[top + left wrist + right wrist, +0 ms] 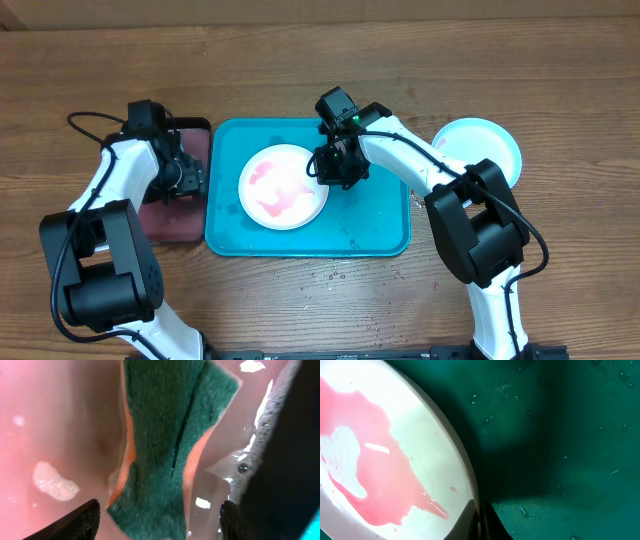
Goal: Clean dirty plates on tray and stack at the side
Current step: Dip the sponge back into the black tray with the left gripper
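Left pincer [159,516] spread over green sponge [170,425]; right pincer [477,522] pressed together at rim of white plate [435,450].

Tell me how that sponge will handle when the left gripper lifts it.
Likely floppy: the sponge lies bent, with a crease down its green face. Probably heavy for its size and dripping, since it sits in a wet small tray beside suds. The rough green pad should not slip in the open left gripper.

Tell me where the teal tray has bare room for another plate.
Bare: the tray's right half, between the white plate and its right rim. Crowded: the left half, with the white plate in it.
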Available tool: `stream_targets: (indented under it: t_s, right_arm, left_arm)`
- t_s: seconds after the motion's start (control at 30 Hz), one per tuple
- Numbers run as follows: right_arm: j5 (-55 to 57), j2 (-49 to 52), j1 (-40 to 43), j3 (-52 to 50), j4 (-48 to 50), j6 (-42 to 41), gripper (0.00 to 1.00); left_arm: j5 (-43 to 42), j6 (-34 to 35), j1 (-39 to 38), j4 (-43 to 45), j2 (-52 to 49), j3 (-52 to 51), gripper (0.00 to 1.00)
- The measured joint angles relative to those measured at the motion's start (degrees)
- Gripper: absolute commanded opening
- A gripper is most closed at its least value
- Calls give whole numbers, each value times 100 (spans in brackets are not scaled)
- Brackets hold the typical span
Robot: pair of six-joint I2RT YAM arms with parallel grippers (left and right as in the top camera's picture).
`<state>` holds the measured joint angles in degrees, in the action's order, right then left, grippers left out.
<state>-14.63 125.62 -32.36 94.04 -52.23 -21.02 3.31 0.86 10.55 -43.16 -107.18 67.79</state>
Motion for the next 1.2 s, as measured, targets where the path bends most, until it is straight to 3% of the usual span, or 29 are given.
stream_targets:
  t_s: [0.03, 0.1, 0.23, 0.27, 0.53, 0.57, 0.6, 0.63, 0.7, 1.0, 1.2]
  right_arm:
    - [0, 0, 0, 0, 2, -2, 4]
    - [-2, 0, 0, 0, 0, 2, 4]
    - [0, 0, 0, 0, -4, 0, 4]
    - [0, 0, 0, 0, -2, 0, 4]
    - [0, 0, 0, 0, -17, 0, 4]
    - [-4, 0, 0, 0, -26, -2, 4]
    - [-2, 0, 0, 0, -31, 2, 4]
    - [-4, 0, 0, 0, -33, -2, 4]
    - [0, 0, 0, 0, -33, 0, 4]
    - [-2, 0, 0, 0, -31, -2, 4]
    - [0, 0, 0, 0, -35, 0, 4]
  left_arm:
    - [0, 2, 0, 24, 0, -35, 61]
    - [2, 26, 0, 125, 0, -142, 32]
    - [24, 24, 0, 166, 0, -177, 8]
    - [24, 26, 0, 164, 0, -177, 4]
    - [192, 223, 0, 87, 0, -177, 4]
    - [210, 238, 0, 72, 2, -177, 15]
    - [216, 240, 0, 37, 7, -177, 49]
    - [219, 247, 0, 0, 20, -175, 62]
    - [216, 304, 0, -70, 87, -173, 77]
    - [214, 348, 0, 173, 739, 197, 85]
    - [173, 350, 0, 492, 566, 208, 85]
